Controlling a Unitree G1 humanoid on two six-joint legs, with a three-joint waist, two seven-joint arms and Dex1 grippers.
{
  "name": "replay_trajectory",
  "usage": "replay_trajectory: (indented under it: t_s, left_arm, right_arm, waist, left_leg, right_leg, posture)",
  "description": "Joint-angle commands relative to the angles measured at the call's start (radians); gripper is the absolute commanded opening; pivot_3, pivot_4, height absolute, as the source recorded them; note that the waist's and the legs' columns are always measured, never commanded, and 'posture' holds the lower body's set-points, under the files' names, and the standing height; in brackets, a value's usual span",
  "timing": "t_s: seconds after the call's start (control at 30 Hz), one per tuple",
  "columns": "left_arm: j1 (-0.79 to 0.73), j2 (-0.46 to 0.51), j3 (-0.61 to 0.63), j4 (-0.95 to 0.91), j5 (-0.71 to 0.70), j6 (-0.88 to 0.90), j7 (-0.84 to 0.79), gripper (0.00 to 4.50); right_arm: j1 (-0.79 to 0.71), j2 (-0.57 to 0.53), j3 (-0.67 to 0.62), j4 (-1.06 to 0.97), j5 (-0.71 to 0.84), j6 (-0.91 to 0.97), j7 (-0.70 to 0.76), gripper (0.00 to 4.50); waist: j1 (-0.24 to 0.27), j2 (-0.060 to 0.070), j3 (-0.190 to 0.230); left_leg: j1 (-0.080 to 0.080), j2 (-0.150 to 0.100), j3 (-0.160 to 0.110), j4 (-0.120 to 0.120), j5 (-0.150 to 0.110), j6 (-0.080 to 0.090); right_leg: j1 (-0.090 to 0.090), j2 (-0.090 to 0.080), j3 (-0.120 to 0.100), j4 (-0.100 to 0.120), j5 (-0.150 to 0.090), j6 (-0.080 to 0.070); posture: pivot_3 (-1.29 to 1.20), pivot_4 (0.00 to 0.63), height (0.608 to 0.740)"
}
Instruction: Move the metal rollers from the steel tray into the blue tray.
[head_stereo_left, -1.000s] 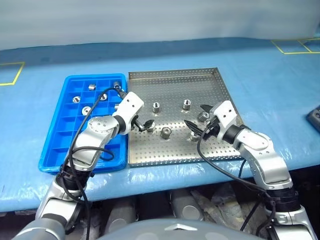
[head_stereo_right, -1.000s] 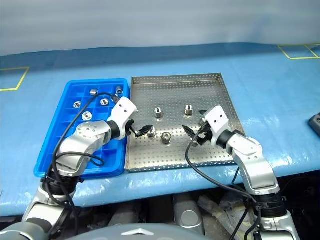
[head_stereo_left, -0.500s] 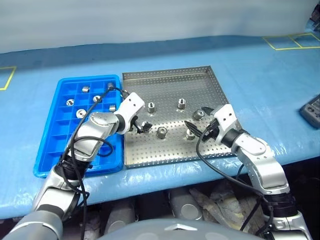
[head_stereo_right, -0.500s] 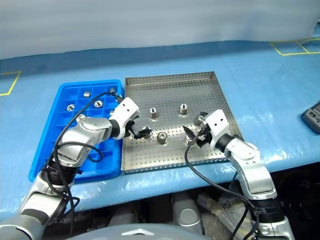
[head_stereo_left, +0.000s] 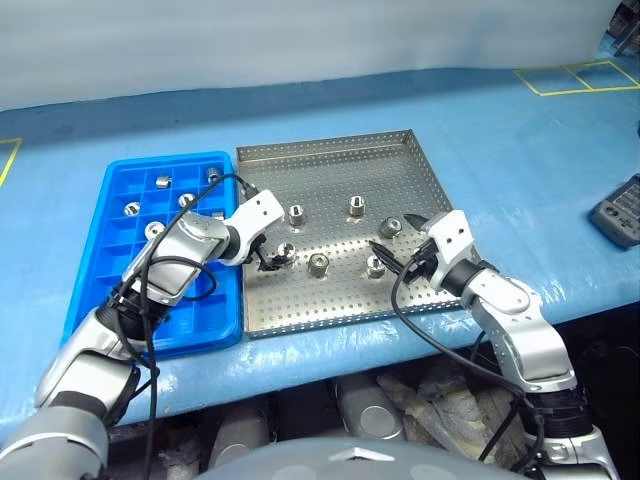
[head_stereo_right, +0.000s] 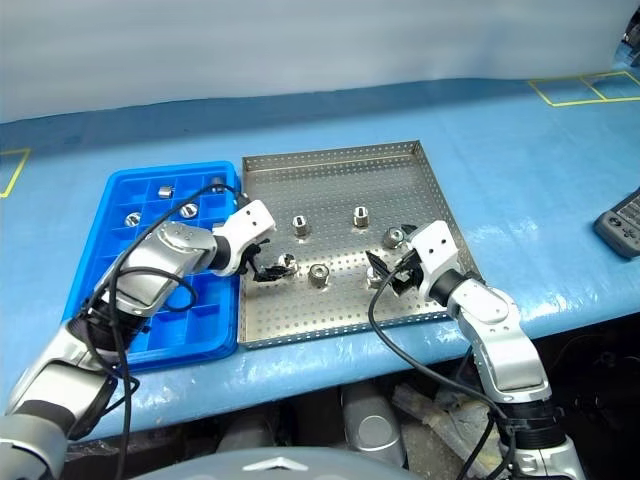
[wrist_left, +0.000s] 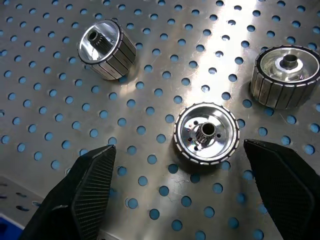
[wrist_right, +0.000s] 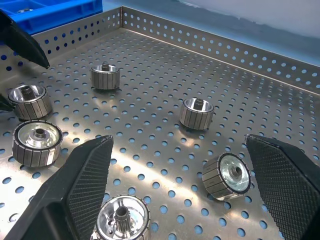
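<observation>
i see the steel tray (head_stereo_left: 340, 170) sitting square on the blue-covered table (head_stereo_left: 520, 140), with the blue tray (head_stereo_left: 95, 290) touching its left rim. six metal rollers lie on the perforated floor: two upright toward the middle (head_stereo_left: 297, 213) (head_stereo_left: 357, 207), one tipped on its side (head_stereo_left: 391, 227) near the right gripper, one upright just in front of that gripper (head_stereo_left: 376, 267), one upright in the centre (head_stereo_left: 318, 264), and one at the left (head_stereo_left: 285, 253). five more rollers sit in compartments at the far end of the blue tray (head_stereo_left: 160, 182) (head_stereo_left: 131, 209) (head_stereo_left: 186, 200) (head_stereo_left: 153, 230); another may sit under the cable at the far corner, i can't tell.

my left gripper (head_stereo_left: 271, 258) reaches over the tray's left side, angled down, its fingers spread wide; in the left wrist view that left roller (wrist_left: 206, 133) stands upright between the two fingertips (wrist_left: 92, 172), and neither touches it. my right gripper (head_stereo_left: 396, 241) hangs over the right part of the steel tray, fingers spread wide as well, nothing between them; its wrist view shows the nearest roller (wrist_right: 122, 216) low between the fingers. a dark handset (head_stereo_left: 618, 212) lies at the table's right edge.
</observation>
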Motion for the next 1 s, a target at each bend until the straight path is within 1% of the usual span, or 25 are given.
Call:
replay_trajectory:
  t_s: [0.03, 0.23, 0.43, 0.47, 0.5, 0.53, 0.63, 0.83, 0.9, 0.97, 1.0]
  left_arm:
    - [-0.029, -0.026, 0.01, 0.029, 0.01, -0.025, -0.003, 4.5]
    - [-0.027, -0.06, 0.015, 0.046, 0.003, -0.024, -0.017, 4.5]
    - [-0.016, -0.069, 0.014, 0.062, 0.009, -0.022, -0.021, 4.5]
    - [-0.013, -0.07, 0.015, 0.065, 0.011, -0.022, -0.019, 4.19]
    - [-0.01, -0.071, 0.017, 0.069, 0.012, -0.022, -0.017, 4.07]
    - [-0.008, -0.071, 0.017, 0.072, 0.014, -0.021, -0.015, 3.85]
    - [-0.004, -0.07, 0.018, 0.077, 0.017, -0.02, -0.011, 2.88]
    - [0.005, -0.068, 0.019, 0.075, 0.02, -0.02, -0.01, 2.88]
    - [0.007, -0.069, 0.022, 0.075, 0.02, -0.022, -0.008, 2.51]
    - [0.008, -0.069, 0.023, 0.074, 0.019, -0.022, -0.008, 1.96]
    - [0.009, -0.069, 0.025, 0.073, 0.02, -0.022, -0.005, 1.76]
  right_arm:
    - [0.001, 0.005, -0.016, -0.049, -0.001, -0.024, -0.008, 4.45]
    - [0.004, 0.007, -0.019, -0.057, -0.001, -0.023, -0.011, 4.45]
    - [0.0, 0.004, -0.022, -0.063, -0.001, -0.019, -0.012, 4.45]
    - [0.0, 0.004, -0.023, -0.063, -0.001, -0.018, -0.012, 4.5]
    - [0.0, 0.004, -0.023, -0.064, -0.001, -0.017, -0.013, 4.5]
    - [-0.001, 0.004, -0.023, -0.064, -0.002, -0.017, -0.013, 4.5]
    - [-0.005, 0.005, -0.022, -0.061, -0.003, -0.016, -0.015, 4.5]
    - [-0.015, 0.003, -0.018, -0.057, -0.001, -0.016, -0.018, 4.5]
    - [-0.018, 0.004, -0.017, -0.056, -0.002, -0.016, -0.019, 4.5]
    - [-0.019, 0.004, -0.016, -0.055, -0.002, -0.017, -0.019, 4.5]
    - [-0.019, 0.004, -0.016, -0.055, -0.002, -0.018, -0.019, 4.5]
  waist:
    - [0.0, 0.0, 0.0]
    - [-0.004, 0.0, 0.0]
    - [-0.012, 0.0, 0.0]
    - [-0.014, 0.0, 0.0]
    - [-0.015, 0.0, 0.0]
    - [-0.015, 0.0, 0.0]
    - [-0.015, 0.0, 0.0]
    - [-0.015, 0.0, 0.0]
    - [-0.015, 0.0, 0.0]
    - [-0.015, 0.0, 0.0]
    - [-0.015, 0.0, 0.0]
  left_leg:
    - [0.0, 0.0, 0.0, 0.0, 0.0, 0.0]
    - [0.0, 0.0, 0.0, 0.0, 0.0, 0.0]
    - [0.0, 0.0, 0.0, 0.0, 0.0, 0.0]
    - [0.0, 0.0, 0.0, 0.0, 0.0, 0.0]
    - [0.0, 0.0, 0.0, 0.0, 0.0, 0.0]
    - [0.0, 0.0, 0.0, 0.0, 0.0, 0.0]
    - [0.0, 0.0, 0.0, 0.0, 0.0, 0.0]
    - [0.0, 0.0, 0.0, 0.0, 0.0, 0.0]
    - [0.0, 0.0, 0.0, 0.0, 0.0, 0.0]
    - [0.0, 0.0, 0.0, 0.0, 0.0, 0.0]
    - [0.0, 0.0, 0.0, 0.0, 0.0, 0.0]
  right_leg:
    - [0.0, 0.0, 0.0, 0.0, 0.0, 0.0]
    - [0.0, -0.002, 0.0, 0.0, 0.003, -0.004]
    - [0.0, -0.001, 0.0, 0.001, 0.001, -0.002]
    - [0.0, -0.001, 0.0, 0.001, 0.001, -0.001]
    - [0.0, -0.001, 0.0, 0.001, 0.0, 0.0]
    - [0.0, -0.001, 0.0, 0.001, 0.0, 0.0]
    - [0.0, -0.002, 0.0, 0.001, 0.001, -0.001]
    - [0.0, -0.002, 0.0, 0.001, 0.001, -0.002]
    - [0.0, -0.002, 0.0, 0.001, 0.001, -0.002]
    - [0.0, -0.002, 0.0, 0.001, 0.002, -0.002]
    - [0.0, -0.002, 0.0, 0.001, 0.002, -0.002]
  posture:
    - [-0.3, 0.15, 0.74]
    - [-0.3, 0.15, 0.74]
    - [-0.3, 0.15, 0.74]
    - [-0.3, 0.15, 0.74]
    - [-0.3, 0.15, 0.74]
    - [-0.3, 0.15, 0.74]
    - [-0.3, 0.15, 0.74]
    - [-0.29, 0.15, 0.74]
    - [-0.29, 0.15, 0.74]
    - [-0.29, 0.15, 0.74]
    - [-0.29, 0.15, 0.74]
